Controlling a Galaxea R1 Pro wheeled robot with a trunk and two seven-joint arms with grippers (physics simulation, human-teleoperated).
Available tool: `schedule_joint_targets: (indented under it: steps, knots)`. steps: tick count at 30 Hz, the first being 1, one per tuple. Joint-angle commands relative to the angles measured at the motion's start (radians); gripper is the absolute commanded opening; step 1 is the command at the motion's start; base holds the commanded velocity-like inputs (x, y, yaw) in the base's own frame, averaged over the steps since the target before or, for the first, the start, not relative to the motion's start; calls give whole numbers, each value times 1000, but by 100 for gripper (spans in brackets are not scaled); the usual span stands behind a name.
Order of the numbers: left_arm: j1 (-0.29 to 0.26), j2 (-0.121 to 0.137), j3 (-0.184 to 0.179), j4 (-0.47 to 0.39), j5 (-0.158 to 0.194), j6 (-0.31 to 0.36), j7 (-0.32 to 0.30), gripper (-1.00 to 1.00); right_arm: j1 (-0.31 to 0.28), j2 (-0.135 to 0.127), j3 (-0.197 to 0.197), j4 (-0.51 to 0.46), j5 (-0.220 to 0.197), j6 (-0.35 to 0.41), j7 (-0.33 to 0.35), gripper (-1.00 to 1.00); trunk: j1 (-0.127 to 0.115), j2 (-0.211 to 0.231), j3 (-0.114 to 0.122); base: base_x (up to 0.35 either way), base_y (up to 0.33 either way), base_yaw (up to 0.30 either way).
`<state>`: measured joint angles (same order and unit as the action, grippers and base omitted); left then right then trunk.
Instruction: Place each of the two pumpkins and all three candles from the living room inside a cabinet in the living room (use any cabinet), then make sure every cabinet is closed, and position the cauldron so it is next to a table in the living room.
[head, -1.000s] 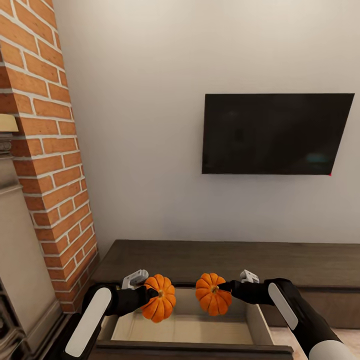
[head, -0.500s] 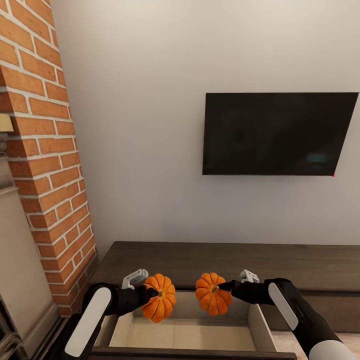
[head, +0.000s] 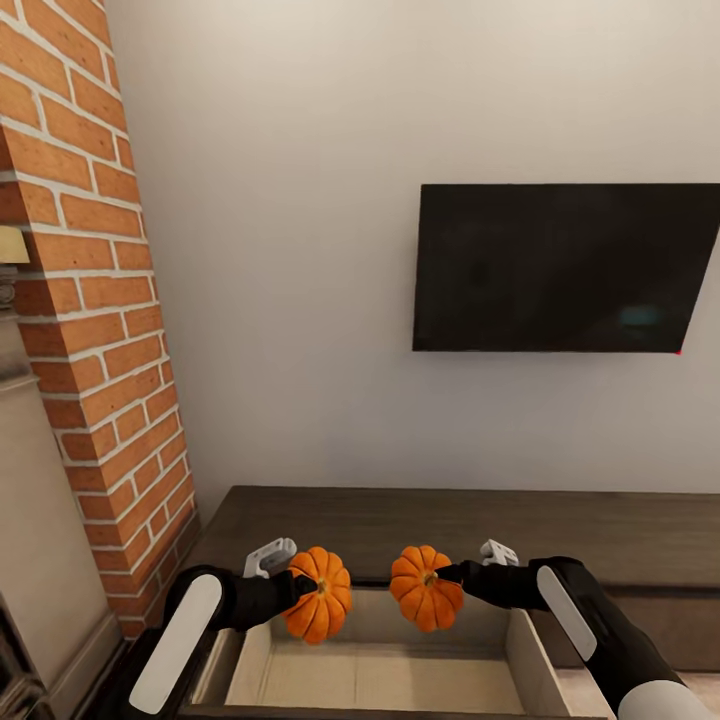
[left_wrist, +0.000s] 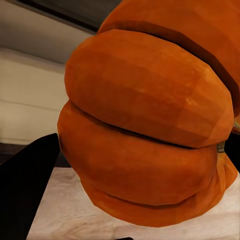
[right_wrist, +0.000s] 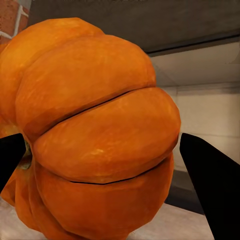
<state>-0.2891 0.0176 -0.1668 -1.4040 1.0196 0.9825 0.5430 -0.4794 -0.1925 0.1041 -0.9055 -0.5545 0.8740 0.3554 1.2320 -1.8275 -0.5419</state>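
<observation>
So the big stuff first: a plain pale wall is taking up most of the head view, with a brick column (head: 95, 330) running down the left side and a black TV (head: 565, 268) hanging on the right. Below that the long dark-brown cabinet (head: 400, 520) is sitting against the wall, and one of its drawers (head: 375, 675) is standing pulled out right under the arms, its pale wood bottom showing bare.

Step-wise, looks like the robot is doing the "pumpkins into the cabinet" part. Both arms are hovering over the open drawer. The left pincer (head: 303, 586) is clamped on the left pumpkin (head: 318, 594), and the right pincer (head: 447, 573) is clamped on the right pumpkin (head: 427, 588), both gripping around the stem end, so the pumpkins are hanging tipped on their sides.

The two pumpkins are sitting near each other but not touching. Up close in the wrist views they're bright orange, chunky and deeply ribbed.

Next move, I'd guess: lower both into the drawer and let go, keeping clear of the drawer walls.
</observation>
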Motion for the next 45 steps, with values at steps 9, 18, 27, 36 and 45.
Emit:
schedule_joint_targets:
  steps: [9, 18, 27, 36, 45]
  knots:
    - [-1, 1, -2, -3, 12, -1, 12, -100, -1, -1, 0, 0, 5, 2, 2, -100, 0, -1, -1, 13, 11, 0]
    - [-1, 1, -3, 6, 6, -2, 14, -100, -1, 0, -3, -1, 1, 2, 1, -100, 35, -64, -29, 0, 0, 0]
    - [-7, 1, -6, 27, 5, -4, 17, -100, -1, 0, -6, -1, -5, 2, 0, -100, 69, -127, -58, 0, 0, 0]
    - [-31, 3, -6, 87, -21, -7, 15, -100, -1, 1, -5, -1, 1, 2, -8, -100, 104, -190, -86, 0, 0, 0]
    - [-93, -28, -75, 112, -28, -45, 15, -100, -1, 1, -4, -1, 4, 1, -13, -100, 138, -253, -114, 0, 0, 0]
